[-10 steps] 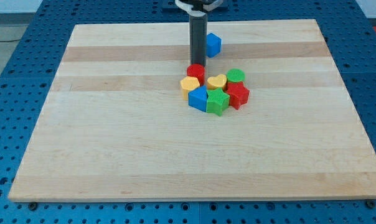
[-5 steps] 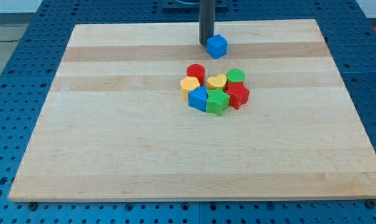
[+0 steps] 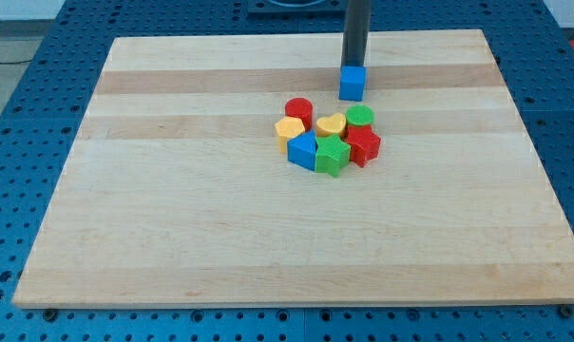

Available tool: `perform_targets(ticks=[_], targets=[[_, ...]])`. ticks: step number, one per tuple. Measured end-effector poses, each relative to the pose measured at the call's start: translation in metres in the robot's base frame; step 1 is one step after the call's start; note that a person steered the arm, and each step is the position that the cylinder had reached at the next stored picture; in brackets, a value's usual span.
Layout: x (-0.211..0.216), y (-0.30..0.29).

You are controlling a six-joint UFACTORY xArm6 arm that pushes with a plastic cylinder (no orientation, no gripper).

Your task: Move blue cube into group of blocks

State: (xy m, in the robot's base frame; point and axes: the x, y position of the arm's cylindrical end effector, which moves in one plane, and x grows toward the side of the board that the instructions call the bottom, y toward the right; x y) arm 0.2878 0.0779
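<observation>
Camera view: my tip (image 3: 354, 66) (no fingers, just a rod) touches the blue cube (image 3: 353, 84) from the tabletop's far edge; an off-centre shove could slide it past the green cylinder (image 3: 360, 117).

tip (image 3: 354, 66) just above cube (image 3: 353, 84), cluster (image 3: 328, 137) below

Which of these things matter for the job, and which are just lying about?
Part of the job:
- small blue cube
- my tip, just above the cube in the view
- cluster of coloured blocks

Just there:
- pale wooden board
- blue perforated table
</observation>
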Motion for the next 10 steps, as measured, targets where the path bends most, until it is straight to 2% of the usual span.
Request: perform_targets(ticks=[3, 5, 10], targets=[[0.019, 0.002], [0.021, 0.037], [0.034, -0.020]])
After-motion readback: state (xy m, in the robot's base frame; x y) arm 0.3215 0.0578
